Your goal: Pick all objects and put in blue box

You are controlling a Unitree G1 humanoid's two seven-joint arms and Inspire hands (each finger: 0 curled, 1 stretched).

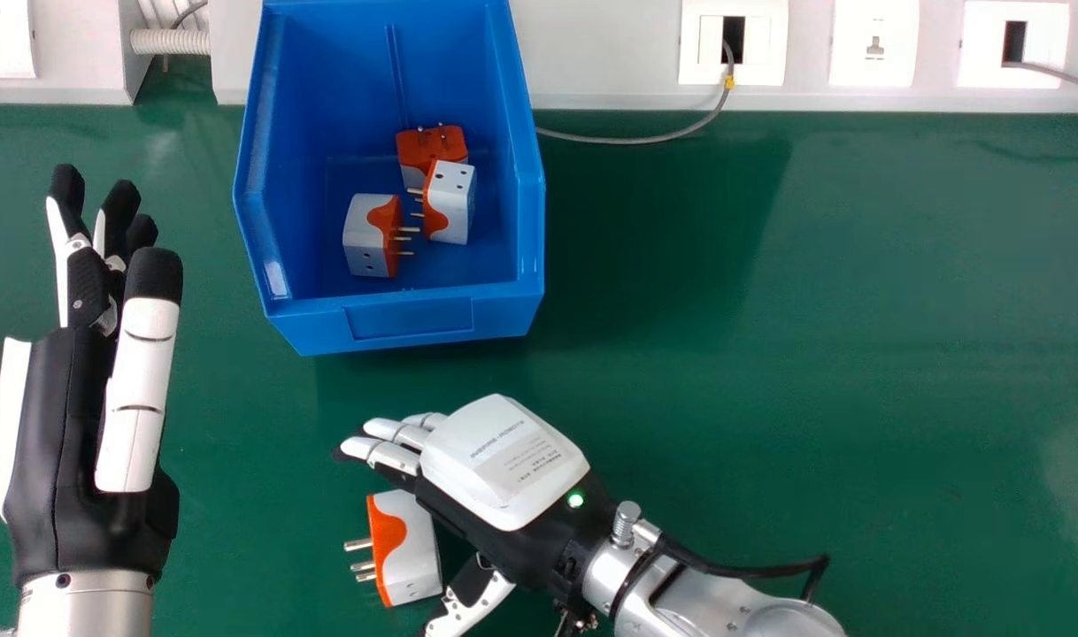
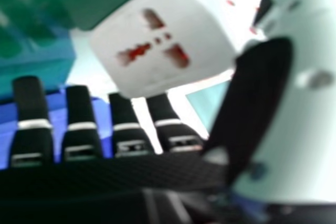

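Note:
Near the front of the table, my right hand [image 1: 495, 469] is palm down, its fingers fairly straight and its thumb spread. A white and orange adapter [image 1: 411, 547] lies on the table between those fingers and the thumb, its pins facing left. In the right hand view the adapter's socket face [image 2: 163, 40] appears close, with my right hand [image 2: 260, 93] open around it. The blue box [image 1: 406, 320] holds several like adapters, among them one at the left [image 1: 366, 234]. At the left, my left hand [image 1: 61, 425] is open with fingers straight and holds nothing.
Behind the green table [image 1: 813, 354] runs a white panel [image 1: 605, 53] with sockets. A grey cable [image 1: 632, 140] hangs from it and passes behind the box's right side. The box stands at the back, between my left hand and the table's right part.

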